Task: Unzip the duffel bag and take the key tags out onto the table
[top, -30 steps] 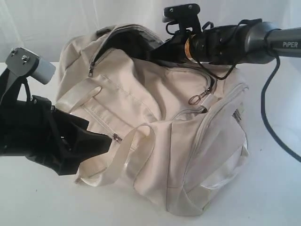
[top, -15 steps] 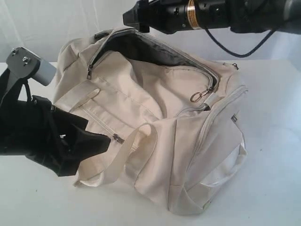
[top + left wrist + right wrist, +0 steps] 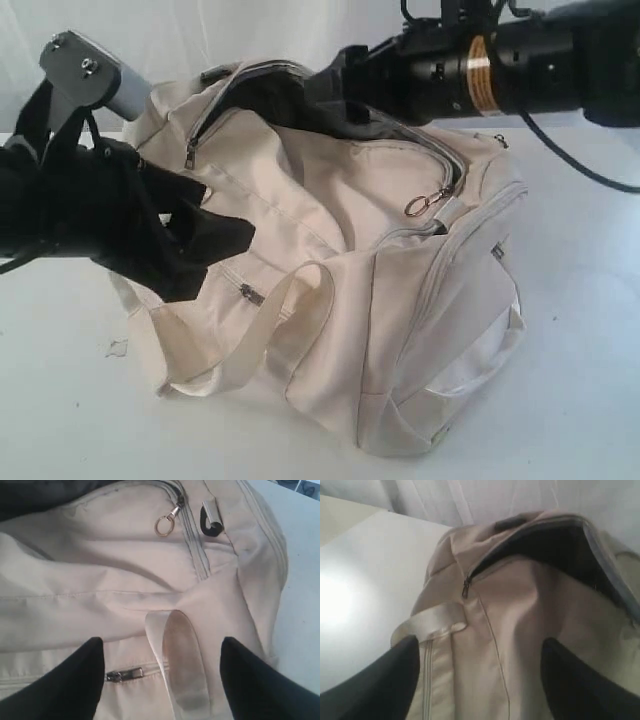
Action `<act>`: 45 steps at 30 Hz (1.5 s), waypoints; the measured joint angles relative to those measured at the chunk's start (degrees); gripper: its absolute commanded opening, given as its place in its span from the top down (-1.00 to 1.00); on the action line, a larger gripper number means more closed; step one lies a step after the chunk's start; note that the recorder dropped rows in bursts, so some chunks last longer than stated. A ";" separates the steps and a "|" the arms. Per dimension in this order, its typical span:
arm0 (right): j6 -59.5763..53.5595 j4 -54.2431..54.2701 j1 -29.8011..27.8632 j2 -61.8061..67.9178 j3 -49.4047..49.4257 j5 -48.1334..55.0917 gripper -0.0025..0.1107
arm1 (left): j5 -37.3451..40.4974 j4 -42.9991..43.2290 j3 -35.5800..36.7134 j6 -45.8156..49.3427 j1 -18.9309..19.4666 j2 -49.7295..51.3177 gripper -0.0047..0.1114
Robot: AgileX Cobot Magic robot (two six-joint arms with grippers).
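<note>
The bag's (image 3: pixel 330 300) open mouth (image 3: pixel 265 100), running lengthwise along its top, is found just by the spread, empty right gripper (image 3: pixel 479 647); the spread left gripper (image 3: pixel 161 645) is farther off.

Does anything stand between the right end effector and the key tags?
Only the bag itself: its top is unzipped and the open right end effector hangs by the opening, but the tags are out of sight.
</note>
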 measured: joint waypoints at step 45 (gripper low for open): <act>8.08 -0.35 0.00 -47.21 47.15 1.04 -0.16 | -29.89 -1.37 -13.69 12.28 12.91 36.64 -0.25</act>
